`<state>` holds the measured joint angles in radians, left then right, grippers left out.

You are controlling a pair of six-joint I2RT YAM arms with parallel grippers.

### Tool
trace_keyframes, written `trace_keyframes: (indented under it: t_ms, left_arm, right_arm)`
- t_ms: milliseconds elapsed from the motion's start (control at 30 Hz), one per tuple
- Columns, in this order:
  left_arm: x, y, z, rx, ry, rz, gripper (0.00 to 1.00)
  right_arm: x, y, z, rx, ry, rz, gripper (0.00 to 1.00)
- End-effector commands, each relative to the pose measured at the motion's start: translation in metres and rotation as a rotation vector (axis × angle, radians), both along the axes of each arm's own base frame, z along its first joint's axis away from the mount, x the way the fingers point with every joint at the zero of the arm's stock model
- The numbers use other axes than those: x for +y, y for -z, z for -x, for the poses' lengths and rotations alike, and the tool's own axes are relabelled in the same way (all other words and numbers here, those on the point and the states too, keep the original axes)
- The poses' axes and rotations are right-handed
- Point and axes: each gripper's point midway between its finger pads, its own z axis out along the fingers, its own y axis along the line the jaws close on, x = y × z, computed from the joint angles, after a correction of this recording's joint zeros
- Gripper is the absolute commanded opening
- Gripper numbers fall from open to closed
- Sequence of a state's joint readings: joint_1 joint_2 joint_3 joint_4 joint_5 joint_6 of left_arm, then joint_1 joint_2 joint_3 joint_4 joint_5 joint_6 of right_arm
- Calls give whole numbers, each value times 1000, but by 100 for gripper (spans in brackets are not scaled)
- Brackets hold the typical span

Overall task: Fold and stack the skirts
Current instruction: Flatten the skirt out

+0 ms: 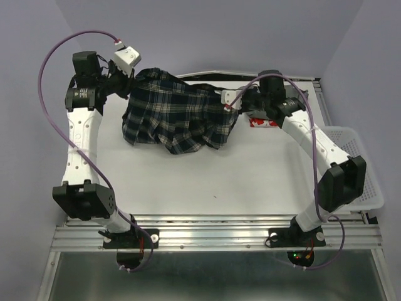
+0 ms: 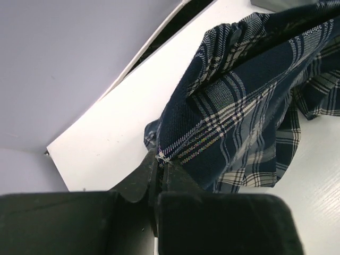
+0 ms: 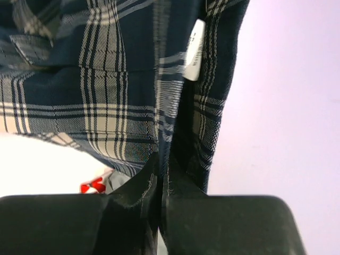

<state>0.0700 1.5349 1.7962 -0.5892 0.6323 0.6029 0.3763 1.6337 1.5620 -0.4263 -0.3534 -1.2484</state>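
White flat tabletop (image 1: 207, 182) inside pale lilac walls, two white-and-black arms bolted at the near edge. Dark navy-green-white plaid cloth skirt (image 1: 178, 116) is at the far middle of the table, strung between both grippers. Its top edge is lifted and its lower part is bunched, sagging onto the surface.

Left gripper (image 1: 133, 80) is at the skirt's far-left corner. In the left wrist view its black fingers (image 2: 139, 179) are pressed together on the stitched hem corner, with the plaid cloth (image 2: 239, 106) pinched right at the tips.

Right gripper (image 1: 229, 103) is at the skirt's right end. In the right wrist view its jaws are clamped on a fold of the plaid fabric (image 3: 106, 95), and the fold's edge runs straight down into the tips. Small white sewn-in label (image 3: 194, 50) sits on the cloth above the grip.

White skirt with red blotchy print (image 1: 263, 121) lies on the table under the right forearm, just right of the plaid one, only a small patch showing. A red-and-white scrap (image 3: 95, 185) peeks out below the plaid in the right wrist view.

White plastic mesh basket (image 1: 363, 169) sits at the right table edge beside the right arm's elbow. Purple cables (image 1: 47, 88) loop over each arm.
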Motion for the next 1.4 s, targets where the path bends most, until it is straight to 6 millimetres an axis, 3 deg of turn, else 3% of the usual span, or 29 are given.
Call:
trace_keyframes:
  t_ms: [0,200,267,333,367,400,467,500,533,567,600,633,700,733,800,833,867,933,967,1000,1033,1067,1133,1167,1200,1267,1300,1333,1367]
  left_arm:
    - [35,-11,-7,-94,-107,-78,0]
    - [30,23,17,-20,-63,-33,0]
    - [32,25,26,-14,-53,18,0]
    - [36,17,27,-46,-59,70,0]
    - [41,27,24,-31,-90,81,0]
    - [45,28,19,-45,-116,89,0]
    - [53,22,0,-93,-165,120,0]
    - [59,18,-9,-116,-194,121,0]
    - [62,13,-19,-136,-204,124,0]
    - [68,2,-39,-168,-212,130,0]
    - [72,-5,-51,-185,-224,136,0]
    - [79,-21,-74,-220,-239,158,0]
    - [89,-39,-96,-261,-260,187,0]
    - [97,-58,-117,-320,-261,196,0]
    - [103,-78,-133,-372,-273,244,0]
    - [108,-78,-149,-402,-272,254,0]
    - [109,-107,-149,-477,-269,259,0]
    - [114,-129,-153,-553,-283,293,0]
    - [114,-154,-149,-652,-271,302,0]
    - [114,-164,-145,-697,-262,317,0]
    - [111,-197,-127,-820,-224,338,0]
    - [113,-192,-126,-832,-224,351,0]
    - [110,-212,-108,-933,-195,350,0]
    - [108,-209,-105,-929,-187,339,0]
    - [107,-205,-103,-919,-178,325,0]
    - [92,-188,-95,-864,-95,224,0]
    - [91,-159,-99,-792,-85,204,0]
    - [80,-139,-93,-719,-29,192,0]
    - [69,-119,-80,-654,7,201,0]
  right_arm:
    - [-43,32,3,5,29,204,1]
    - [-42,37,-7,36,79,163,1]
    - [-41,18,-18,34,135,101,1]
    - [-39,17,-33,49,179,73,1]
    - [-36,-3,-43,29,214,17,1]
    - [-35,-7,-52,19,232,3,1]
    - [-35,7,-83,24,306,-4,1]
    - [-34,3,-111,-7,354,-14,1]
    - [-36,-34,-116,-74,383,-62,1]
    - [-30,-6,-142,-38,418,-75,1]
    - [-27,-15,-156,-66,440,-108,1]
    - [-27,-38,-185,-165,497,-175,1]
    - [-30,-66,-209,-314,544,-252,1]
    - [-35,-99,-223,-490,585,-348,1]
    - [-40,-126,-226,-643,606,-447,1]
    - [-45,-154,-219,-761,613,-540,1]
    - [-47,-161,-218,-799,617,-602,1]
    - [-59,-186,-208,-878,625,-694,1]
    - [-62,-207,-196,-941,607,-785,1]
    - [-65,-223,-186,-971,593,-840,1]
    - [-75,-239,-176,-1017,588,-896,1]
    - [-82,-248,-171,-1032,583,-937,1]
    - [-94,-271,-152,-1067,556,-1058,1]
    - [-100,-275,-148,-1051,534,-1111,1]
    - [-88,-264,-160,-968,521,-1030,1]
    - [-44,-209,-173,-753,367,-733,1]
    - [-26,-180,-172,-661,312,-652,1]
    - [-6,-115,-171,-489,258,-577,1]
    - [3,-122,-152,-403,234,-641,1]
